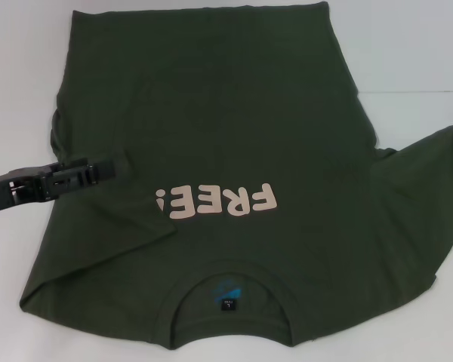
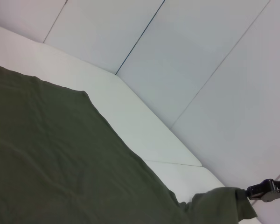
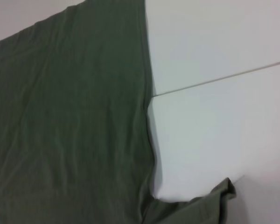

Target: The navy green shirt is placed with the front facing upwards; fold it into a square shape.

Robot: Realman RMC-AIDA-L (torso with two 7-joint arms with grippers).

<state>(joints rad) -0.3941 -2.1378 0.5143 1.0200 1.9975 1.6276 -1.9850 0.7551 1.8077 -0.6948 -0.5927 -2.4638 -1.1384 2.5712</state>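
Observation:
The navy green shirt lies flat on the white table, front up. Its pink "FREE!" print is about mid-shirt and its collar is at the near edge. The shirt's left side looks folded in over the body, and its right sleeve is spread out to the right. My left gripper reaches in from the left, well above the shirt's left part. My right gripper does not show in the head view. The left wrist view shows it far off, at the tip of the right sleeve.
White table surface surrounds the shirt on the left, far and right sides. Thin seams run across the tabletop beside the shirt's edge. The shirt's hem lies near the table's far side.

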